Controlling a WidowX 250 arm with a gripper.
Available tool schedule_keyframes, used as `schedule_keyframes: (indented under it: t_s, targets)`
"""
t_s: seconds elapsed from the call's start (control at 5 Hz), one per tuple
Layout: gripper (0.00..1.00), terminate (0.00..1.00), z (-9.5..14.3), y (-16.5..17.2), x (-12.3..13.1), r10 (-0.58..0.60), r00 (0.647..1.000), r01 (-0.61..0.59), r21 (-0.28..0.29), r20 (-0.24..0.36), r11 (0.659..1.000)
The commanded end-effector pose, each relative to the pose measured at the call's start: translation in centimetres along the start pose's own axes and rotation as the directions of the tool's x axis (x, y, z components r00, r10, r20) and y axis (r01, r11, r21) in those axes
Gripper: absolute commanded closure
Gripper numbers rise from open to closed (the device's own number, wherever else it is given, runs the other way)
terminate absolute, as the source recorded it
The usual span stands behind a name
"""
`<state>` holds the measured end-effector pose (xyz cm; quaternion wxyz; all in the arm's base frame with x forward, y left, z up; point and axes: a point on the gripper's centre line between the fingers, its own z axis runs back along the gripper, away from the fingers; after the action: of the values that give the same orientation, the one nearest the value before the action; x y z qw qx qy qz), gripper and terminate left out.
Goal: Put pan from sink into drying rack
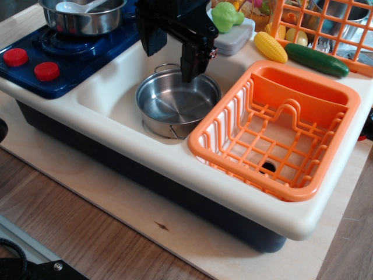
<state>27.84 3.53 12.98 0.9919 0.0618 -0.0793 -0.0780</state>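
The shiny steel pan (175, 105) sits in the left part of the cream-white sink (108, 96), with one wire handle at the back and one at the front. My black gripper (190, 74) comes down from above onto the pan's far rim. Its fingers (191, 64) stand wide apart, not closed on that rim. The orange drying rack (277, 131) stands right of the pan, in the right part of the sink. It holds nothing, and a drain hole shows through its grid floor. The pan's right side is close to the rack's left rim.
A blue toy stove (70, 52) with red knobs and a deeper steel pot (84, 16) with a white spoon stands at the back left. Toy corn (270, 46), a cucumber (317, 59), a green vegetable (226, 17) and a taller orange basket (326, 23) lie behind the rack.
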Motion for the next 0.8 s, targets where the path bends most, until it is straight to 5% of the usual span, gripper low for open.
schedule_keyframes:
  t_s: [0.0, 0.2, 0.6]
  targets:
    - [0.00, 0.00, 0.0, 0.0, 0.0, 0.000, 1.000, 0.000, 0.000, 0.000, 1.000]
    - [0.00, 0.00, 0.0, 1.0, 0.0, -0.166, 0.986, 0.166, -0.010, 0.007, 0.986]
    - [0.00, 0.00, -0.5, 2.0, -0.3, -0.513, 0.857, 0.511, 0.051, 0.044, 0.858]
